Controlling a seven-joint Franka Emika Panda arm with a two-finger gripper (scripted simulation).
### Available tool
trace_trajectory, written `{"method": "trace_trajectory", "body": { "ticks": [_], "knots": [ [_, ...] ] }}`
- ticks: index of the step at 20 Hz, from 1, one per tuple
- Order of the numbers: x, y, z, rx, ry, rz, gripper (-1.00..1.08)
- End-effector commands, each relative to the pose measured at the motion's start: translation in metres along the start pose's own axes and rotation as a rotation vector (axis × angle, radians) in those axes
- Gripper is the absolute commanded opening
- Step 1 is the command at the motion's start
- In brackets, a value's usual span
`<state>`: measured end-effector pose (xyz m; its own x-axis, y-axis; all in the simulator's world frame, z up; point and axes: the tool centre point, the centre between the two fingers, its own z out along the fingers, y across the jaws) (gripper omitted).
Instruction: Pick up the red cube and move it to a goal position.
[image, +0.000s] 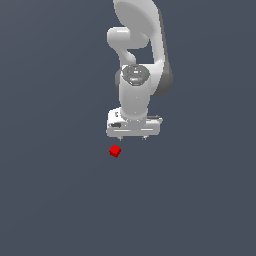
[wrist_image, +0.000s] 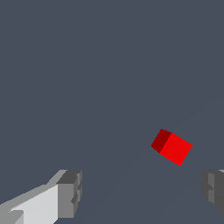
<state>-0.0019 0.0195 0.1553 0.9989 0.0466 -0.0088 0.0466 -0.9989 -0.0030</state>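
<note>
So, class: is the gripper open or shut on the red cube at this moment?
Open. In the wrist view the two fingers stand wide apart with nothing between them, and the red cube lies clear of the gripper.

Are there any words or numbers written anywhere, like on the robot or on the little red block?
None: no words, numbers or signs show in either view.
The red cube has plain faces with nothing printed on them.
The white gripper and the arm above it carry no readable label.
The dark grey floor is bare of any writing.
</note>
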Motion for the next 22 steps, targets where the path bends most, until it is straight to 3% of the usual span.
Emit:
{"method": "trace_trajectory", "body": {
  "ticks": [1,11,22],
  "knots": [
    [0.000,0.000,0.000,0.000,0.000,0.000,1.00],
    [0.001,0.016,0.025,-0.001,0.002,0.100,1.00],
    [-0.007,0.066,0.102,-0.004,0.008,0.413,1.00]
  ]
}}
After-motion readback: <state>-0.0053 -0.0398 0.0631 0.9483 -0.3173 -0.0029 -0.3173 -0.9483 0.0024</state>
